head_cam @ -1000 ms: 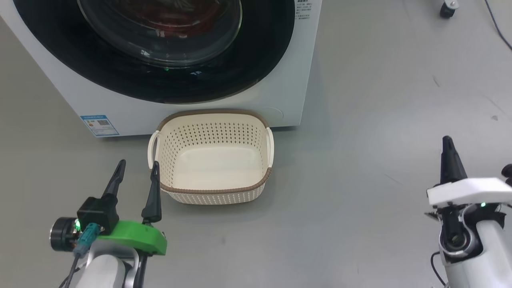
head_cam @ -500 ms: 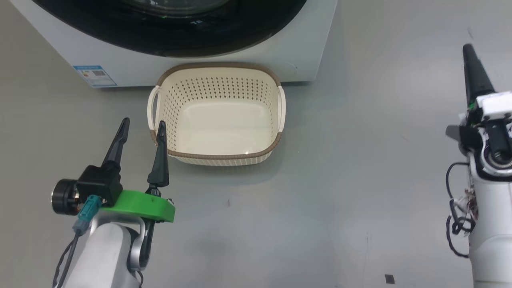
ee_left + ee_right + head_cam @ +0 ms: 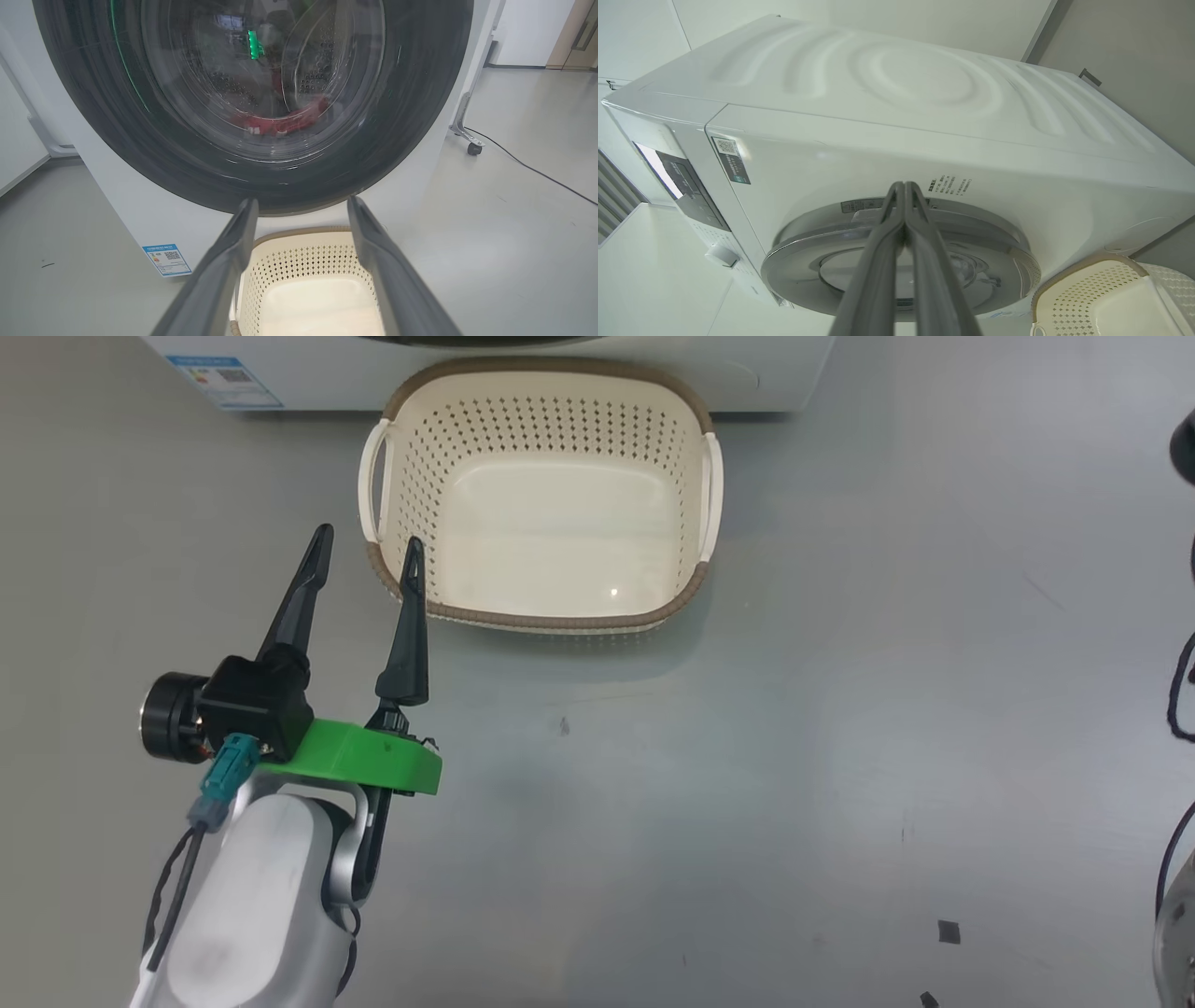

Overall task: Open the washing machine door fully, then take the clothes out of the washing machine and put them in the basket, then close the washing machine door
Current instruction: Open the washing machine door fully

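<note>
Well, I see my left gripper (image 3: pixel 369 534) with its fingers spread wide and holding nothing, and the basket (image 3: pixel 546 616) sits on the floor (image 3: pixel 794 709) just past their tips. Higher up past those fingers, the washing machine door (image 3: pixel 107 140) looks shut, with the red clothes (image 3: pixel 285 123) behind it. My right gripper (image 3: pixel 902 186) has its fingers pressed tight together, and they point at the front of the washing machine (image 3: pixel 878 140).

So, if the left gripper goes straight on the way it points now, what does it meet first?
Probably the washing machine door: the open left gripper points at it, over the basket. Depth is unclear.
</note>
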You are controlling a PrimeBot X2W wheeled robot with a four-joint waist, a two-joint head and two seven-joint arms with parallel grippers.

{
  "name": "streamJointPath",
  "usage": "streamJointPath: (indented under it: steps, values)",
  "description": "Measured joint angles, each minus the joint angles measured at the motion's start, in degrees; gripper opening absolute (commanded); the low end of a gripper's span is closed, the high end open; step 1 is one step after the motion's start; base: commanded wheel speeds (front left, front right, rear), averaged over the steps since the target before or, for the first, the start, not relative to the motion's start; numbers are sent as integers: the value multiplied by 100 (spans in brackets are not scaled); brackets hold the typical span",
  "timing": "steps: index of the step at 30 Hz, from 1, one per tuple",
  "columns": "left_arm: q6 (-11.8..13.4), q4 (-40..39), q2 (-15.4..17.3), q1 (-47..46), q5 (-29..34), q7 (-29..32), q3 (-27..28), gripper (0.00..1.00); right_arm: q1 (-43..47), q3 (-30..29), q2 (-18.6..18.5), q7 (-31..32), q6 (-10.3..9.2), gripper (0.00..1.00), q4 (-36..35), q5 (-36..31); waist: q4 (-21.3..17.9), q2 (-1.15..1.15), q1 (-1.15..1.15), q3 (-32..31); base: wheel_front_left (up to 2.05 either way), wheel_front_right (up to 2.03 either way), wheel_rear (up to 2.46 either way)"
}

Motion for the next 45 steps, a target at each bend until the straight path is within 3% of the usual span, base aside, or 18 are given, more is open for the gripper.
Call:
streamJointPath:
  steps: [6, 22, 33, 45]
  values:
    - [-85, 63, -37, -162, 0, 0, -140, 100, -558, 190, -302, 360, -234, 0, 313, -25, 273, 0, 0, 217, 0, 0, 0]
    - [-242, 238, -123, -249, -2, 0, -559, 100, -1827, 681, -686, 760, -552, 0, 975, -463, 1040, 0, -1, 316, 0, 0, 0]
    - [-241, 59, -137, -285, -197, -1, -768, 100, -2446, 917, -888, 975, -647, 0, 1337, -714, 1432, 0, 0, 527, 0, 0, 0]
    - [-113, -113, -151, -426, -408, -1, -877, 100, -2857, 1137, -888, 1193, -658, 0, 1668, -798, 1602, 0, 0, 842, 0, 0, 0]
